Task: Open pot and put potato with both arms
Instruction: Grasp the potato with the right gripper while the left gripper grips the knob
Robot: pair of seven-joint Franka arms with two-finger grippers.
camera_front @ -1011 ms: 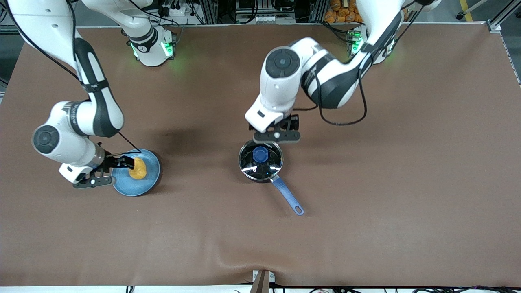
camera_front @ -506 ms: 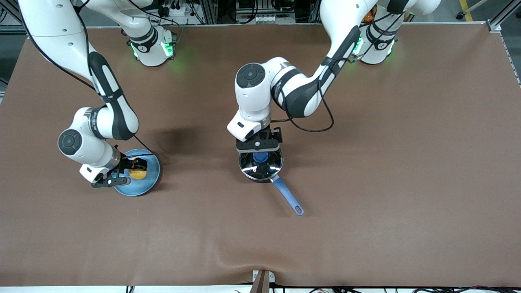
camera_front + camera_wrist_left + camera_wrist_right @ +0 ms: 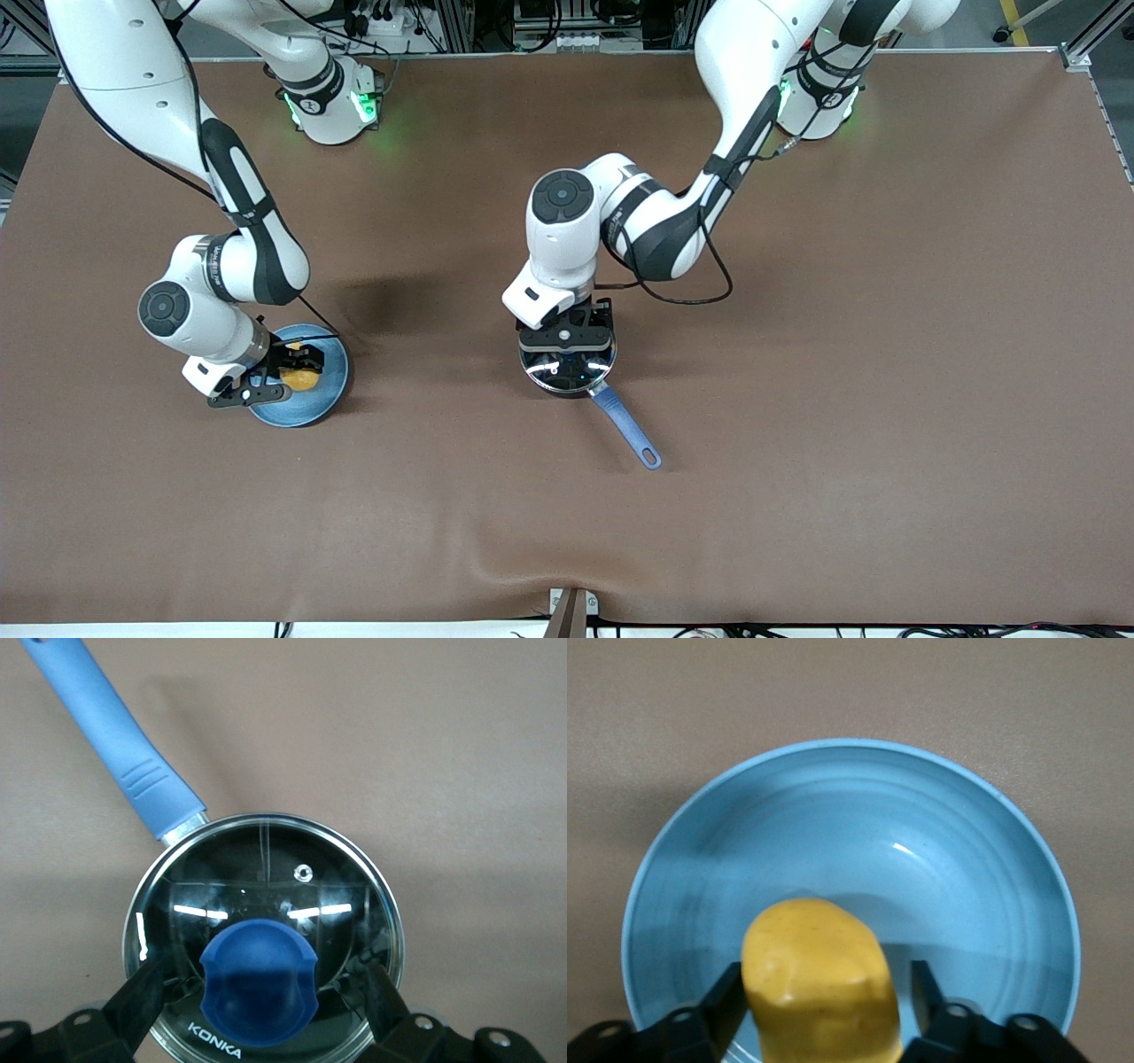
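The black pot (image 3: 551, 381) stands mid-table with its glass lid (image 3: 266, 868) on and its blue handle (image 3: 622, 424) pointing toward the front camera. My left gripper (image 3: 567, 340) is low over the lid and hides the knob in the front view. In the left wrist view the left gripper (image 3: 261, 994) is open, with its fingers (image 3: 142, 997) on either side of the blue knob (image 3: 257, 983) and gaps showing. The yellow potato (image 3: 303, 379) lies on the blue plate (image 3: 310, 408). My right gripper (image 3: 297, 368) is open around the potato (image 3: 819, 988), fingers (image 3: 726, 994) beside it.
The blue plate (image 3: 859, 833) sits toward the right arm's end of the table, level with the pot. Bare brown table cloth (image 3: 797, 399) spreads around both. The pot's handle (image 3: 115, 735) ends in a loop (image 3: 651, 458).
My left gripper has moved from beside the pot to over the lid and come down around the knob. My right gripper has come down to straddle the potato.
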